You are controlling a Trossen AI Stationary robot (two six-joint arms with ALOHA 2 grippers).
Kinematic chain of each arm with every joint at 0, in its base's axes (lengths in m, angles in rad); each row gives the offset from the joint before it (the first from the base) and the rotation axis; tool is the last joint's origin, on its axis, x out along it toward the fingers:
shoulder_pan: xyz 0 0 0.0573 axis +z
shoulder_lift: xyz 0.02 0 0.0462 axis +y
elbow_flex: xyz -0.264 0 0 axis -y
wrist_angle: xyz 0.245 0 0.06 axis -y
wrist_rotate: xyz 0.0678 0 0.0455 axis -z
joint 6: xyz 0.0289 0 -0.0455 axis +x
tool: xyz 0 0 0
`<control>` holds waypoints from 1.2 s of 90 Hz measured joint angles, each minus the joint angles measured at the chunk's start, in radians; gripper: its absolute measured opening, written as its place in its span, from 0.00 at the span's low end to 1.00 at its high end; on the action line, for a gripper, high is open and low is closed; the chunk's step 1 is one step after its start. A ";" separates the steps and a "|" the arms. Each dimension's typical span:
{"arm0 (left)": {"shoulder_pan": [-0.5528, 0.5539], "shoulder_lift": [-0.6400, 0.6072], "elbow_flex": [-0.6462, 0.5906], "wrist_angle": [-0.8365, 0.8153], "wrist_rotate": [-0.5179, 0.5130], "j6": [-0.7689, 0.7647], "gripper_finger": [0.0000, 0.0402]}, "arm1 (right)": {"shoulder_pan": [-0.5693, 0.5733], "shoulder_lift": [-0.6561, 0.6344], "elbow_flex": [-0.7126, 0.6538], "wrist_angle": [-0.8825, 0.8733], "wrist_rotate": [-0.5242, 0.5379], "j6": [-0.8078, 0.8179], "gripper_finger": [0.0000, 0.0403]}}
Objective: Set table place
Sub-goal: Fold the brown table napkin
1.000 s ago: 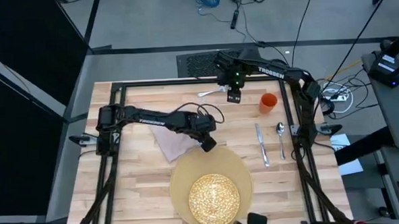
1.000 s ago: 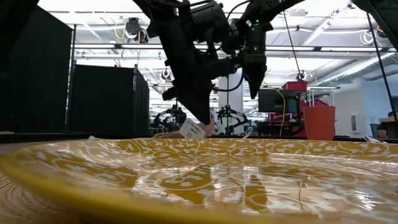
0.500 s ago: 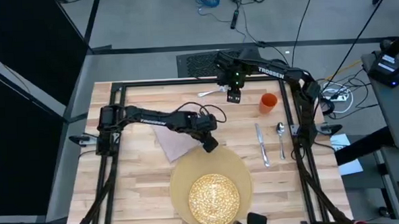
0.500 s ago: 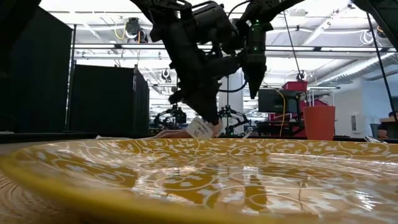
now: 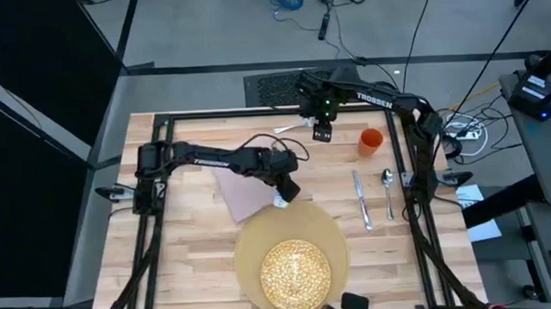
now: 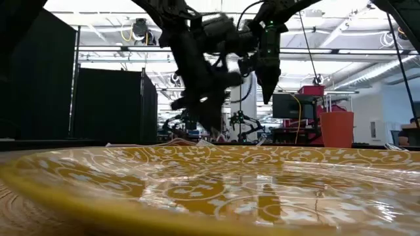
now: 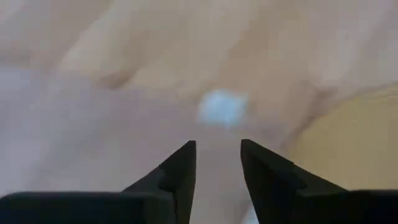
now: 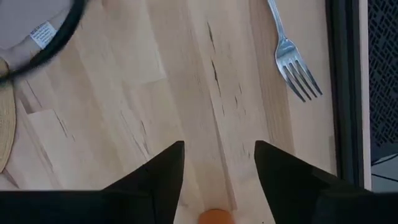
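The beige napkin (image 5: 240,193) lies flat on the table (image 5: 192,261), left of and beyond the round tan placemat (image 5: 260,234). The yellow plate (image 5: 296,275) rests on the placemat. My left gripper (image 5: 282,191) hovers open just above the napkin's corner with the white tag (image 7: 222,107), touching nothing. My right gripper (image 5: 323,134) hangs open above the far part of the table, beside the silver fork (image 5: 293,128). The orange cup (image 5: 370,142) stands to its right.
A knife (image 5: 360,199) and a spoon (image 5: 388,191) lie side by side right of the placemat. The black metal frame (image 5: 402,168) rings the tabletop. Bare wood shows at the near left. In the low view the plate (image 6: 210,183) fills the foreground.
My left gripper has risen and drawn back a little toward the table's far left. The napkin's tagged corner, which hung at its fingertips just above the table, now lies on the table apart from them. My right gripper has kept still.
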State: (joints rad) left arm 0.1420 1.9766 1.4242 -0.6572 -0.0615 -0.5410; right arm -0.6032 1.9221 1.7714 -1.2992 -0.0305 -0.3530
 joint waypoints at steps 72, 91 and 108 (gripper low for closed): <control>-0.064 -0.645 -0.589 -0.110 -0.234 0.027 0.29 | 0.232 0.005 0.000 0.156 -0.186 0.056 0.45; 0.003 -0.673 -0.763 0.075 -0.079 0.133 0.29 | 0.427 0.056 0.000 0.258 -0.182 0.116 0.45; 0.056 -0.583 -0.786 0.083 -0.068 0.196 0.29 | 0.455 0.126 0.000 0.296 -0.183 0.214 0.45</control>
State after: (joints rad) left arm 0.1981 1.3934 0.6379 -0.5741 -0.1298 -0.3450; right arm -0.1479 2.0481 1.7718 -1.0027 -0.2134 -0.1387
